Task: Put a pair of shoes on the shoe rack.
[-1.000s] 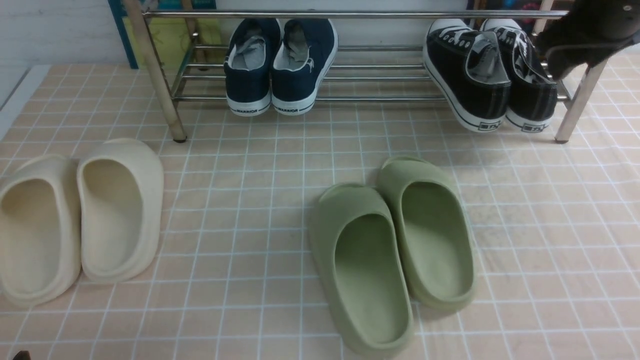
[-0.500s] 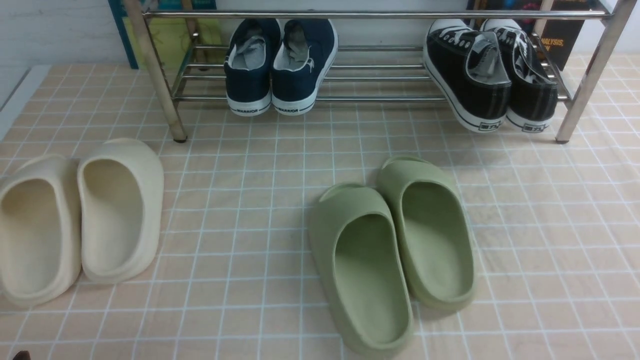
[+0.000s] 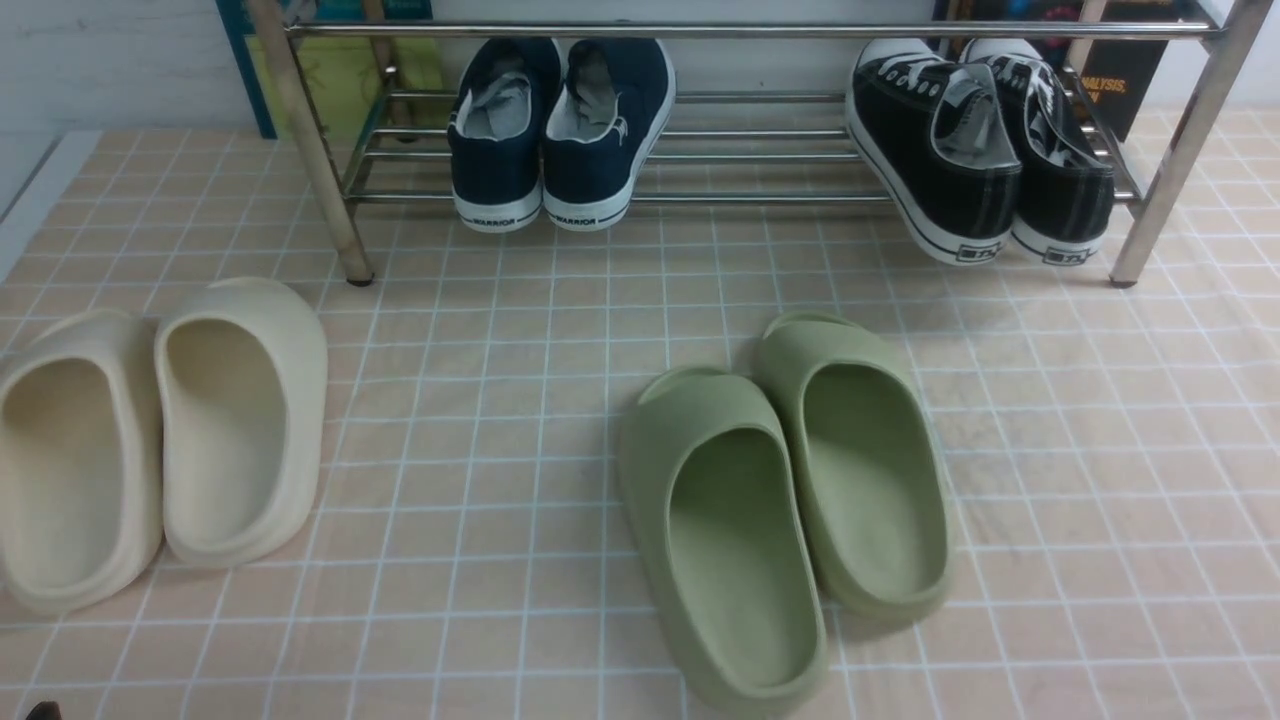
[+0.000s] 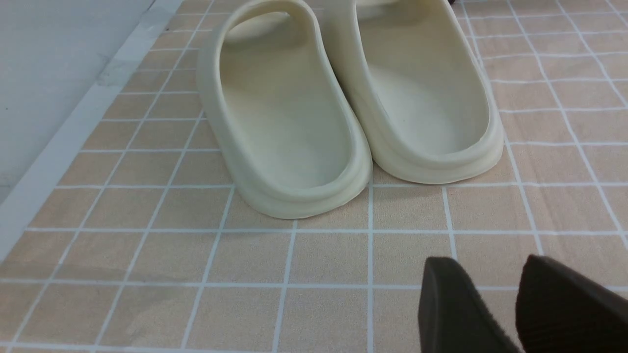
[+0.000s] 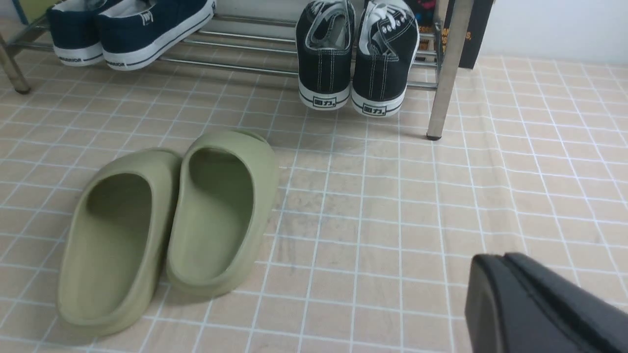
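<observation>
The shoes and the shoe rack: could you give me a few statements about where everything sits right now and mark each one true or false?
1. The black sneakers sit on the shoe rack near its right end. True.
2. The navy sneakers lie on the floor in front of the rack. False: they are on the rack's bars, left of the black pair.
3. The green slippers stand side by side on the tiled floor. True.
4. The right gripper is holding a black sneaker. False: it is apart from the shoes and holds nothing.
5. The cream slippers are on the rack. False: they are on the floor, at the left.
</observation>
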Available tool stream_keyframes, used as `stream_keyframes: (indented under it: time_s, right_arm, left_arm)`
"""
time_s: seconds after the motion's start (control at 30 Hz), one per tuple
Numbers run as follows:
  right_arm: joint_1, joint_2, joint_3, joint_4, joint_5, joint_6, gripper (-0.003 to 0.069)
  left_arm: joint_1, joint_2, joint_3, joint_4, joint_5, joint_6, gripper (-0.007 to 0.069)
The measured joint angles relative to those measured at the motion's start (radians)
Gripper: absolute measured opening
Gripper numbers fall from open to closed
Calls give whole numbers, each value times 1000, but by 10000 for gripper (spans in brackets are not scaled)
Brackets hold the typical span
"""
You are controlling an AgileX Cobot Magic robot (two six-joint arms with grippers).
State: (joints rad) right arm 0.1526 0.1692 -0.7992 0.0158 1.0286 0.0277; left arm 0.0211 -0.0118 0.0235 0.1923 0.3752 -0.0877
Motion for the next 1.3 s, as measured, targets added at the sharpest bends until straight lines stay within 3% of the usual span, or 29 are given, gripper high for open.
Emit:
stream_keyframes:
  time_s: [0.4,0.77,1.0,1.17,1.3]
  right_arm:
    - [0,0,17,58,-64,46,-20]
    - [0,0,125,66,-283,-110,-20]
    - [-19,-78,391,57,-541,-116,-20]
    - [-122,-172,628,53,-739,-114,-19]
    - [-189,-179,769,40,-815,-40,-19]
  left_arm:
    - [0,0,0,0,0,0,237]
    - [0,0,0,0,0,0,237]
    - [0,0,0,0,0,0,237]
    - [0,0,0,0,0,0,237]
    - [0,0,0,0,0,0,237]
